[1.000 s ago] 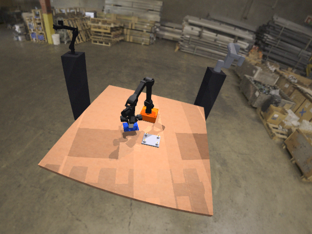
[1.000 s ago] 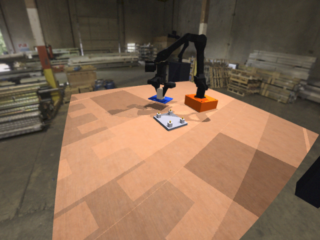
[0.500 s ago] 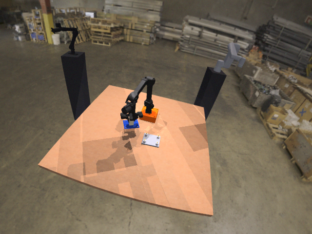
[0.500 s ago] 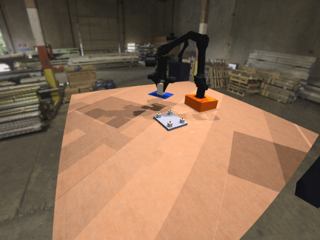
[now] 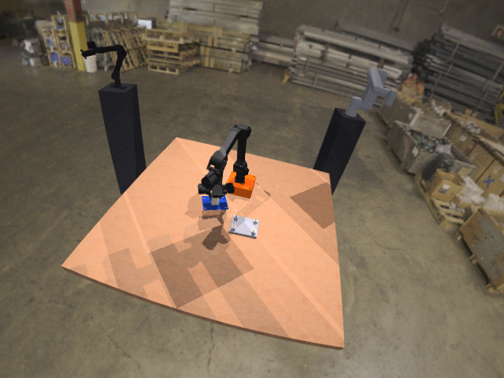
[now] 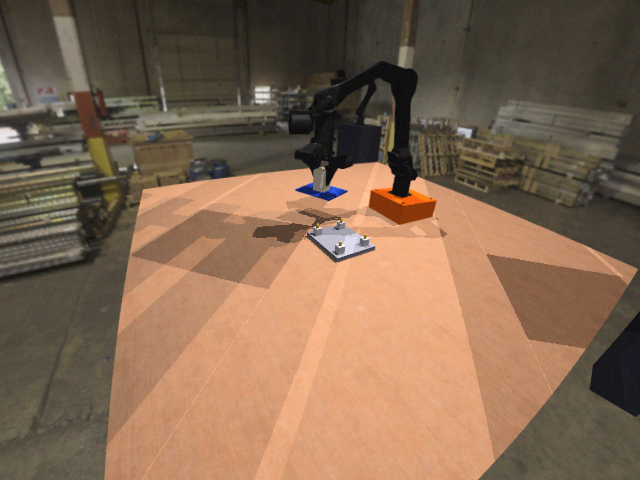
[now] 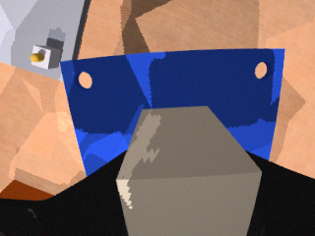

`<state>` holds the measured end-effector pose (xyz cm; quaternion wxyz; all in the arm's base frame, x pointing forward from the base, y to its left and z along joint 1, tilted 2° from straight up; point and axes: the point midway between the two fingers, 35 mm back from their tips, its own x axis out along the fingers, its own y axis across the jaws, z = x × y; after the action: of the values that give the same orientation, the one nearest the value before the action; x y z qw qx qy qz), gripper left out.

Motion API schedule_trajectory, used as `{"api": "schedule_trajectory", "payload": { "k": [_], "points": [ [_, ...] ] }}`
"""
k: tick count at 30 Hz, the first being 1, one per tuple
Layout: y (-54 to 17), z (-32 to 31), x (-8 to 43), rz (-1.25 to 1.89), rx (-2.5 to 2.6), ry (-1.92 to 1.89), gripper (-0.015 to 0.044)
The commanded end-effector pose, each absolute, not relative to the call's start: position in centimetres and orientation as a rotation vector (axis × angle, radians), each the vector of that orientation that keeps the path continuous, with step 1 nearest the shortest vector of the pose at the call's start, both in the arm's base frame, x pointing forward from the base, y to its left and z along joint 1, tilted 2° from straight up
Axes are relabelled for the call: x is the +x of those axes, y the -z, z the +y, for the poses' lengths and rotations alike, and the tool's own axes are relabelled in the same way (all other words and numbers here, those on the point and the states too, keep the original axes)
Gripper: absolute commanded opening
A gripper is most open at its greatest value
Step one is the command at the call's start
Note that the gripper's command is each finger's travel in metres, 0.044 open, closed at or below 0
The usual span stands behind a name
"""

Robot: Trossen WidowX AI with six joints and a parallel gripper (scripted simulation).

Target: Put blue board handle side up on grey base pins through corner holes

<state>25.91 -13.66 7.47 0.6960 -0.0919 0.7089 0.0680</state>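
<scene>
My gripper (image 5: 215, 197) (image 6: 321, 178) is part-open, clamped on the pale handle (image 5: 214, 200) (image 6: 320, 179) (image 7: 189, 172), which leaves the blue board's (image 5: 209, 205) (image 6: 330, 193) (image 7: 197, 84) holes uncovered for the 4 pins; the board hangs above the table (image 5: 284, 264) (image 6: 392, 361) (image 7: 217, 25), beside the grey base (image 5: 243, 227) (image 6: 351, 251) (image 7: 30, 29).

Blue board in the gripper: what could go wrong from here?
The gripper is shut on the handle, with the blue board off to one side of the grey base.
1. Moved across too low, the board could strike the posts, which stand up from the base.
2. The holes are small, so a slight twist might leave some pins outside them.
3. The handle hides part of the board in the wrist view, so a misaligned corner there could go unnoticed.
</scene>
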Motion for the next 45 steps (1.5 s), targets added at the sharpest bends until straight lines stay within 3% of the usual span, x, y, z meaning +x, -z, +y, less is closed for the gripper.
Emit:
{"api": "schedule_trajectory", "payload": {
  "k": [1, 45],
  "points": [
    [-7.6, -13.4, 26.4, 1.582, -0.203, -0.133, 0.0000],
    [-7.5, -4.4, 32.0, 1.567, -0.025, 0.014, 0.0000]
  ]
}}
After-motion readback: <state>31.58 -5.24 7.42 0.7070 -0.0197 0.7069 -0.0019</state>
